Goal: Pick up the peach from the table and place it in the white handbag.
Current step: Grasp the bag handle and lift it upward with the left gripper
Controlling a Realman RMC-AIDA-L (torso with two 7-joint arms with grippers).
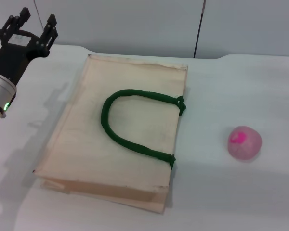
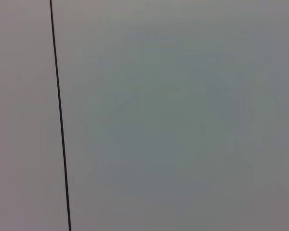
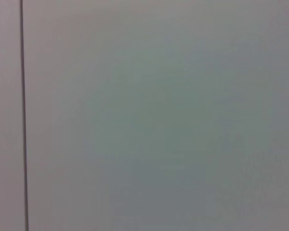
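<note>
Across the white table (image 1: 241, 192) we see the white handbag (image 1: 86, 149) first: a cream canvas tote lying flat, its mouth edge facing the robot's right, with one dark green strap handle (image 1: 116, 137) curled back over its upper face. Well apart from it, on the robot's right, sits the peach (image 1: 244, 142), pale pink with a magenta patch, alone on bare tabletop and touched by nothing.

Our left gripper (image 1: 31, 25) hangs raised at the far left corner, beyond the bag, its black fingers spread with a clear gap between them and nothing held. Our right gripper is out of sight in the head view, and both wrist views give us only a blank grey panel with a thin dark seam, so we cannot tell how it stands.

We judge the task barely begun: the pick is not yet started. Next an arm, probably the right, must reach the peach, close around it, and the flat bag's mouth will likely need lifting open.
</note>
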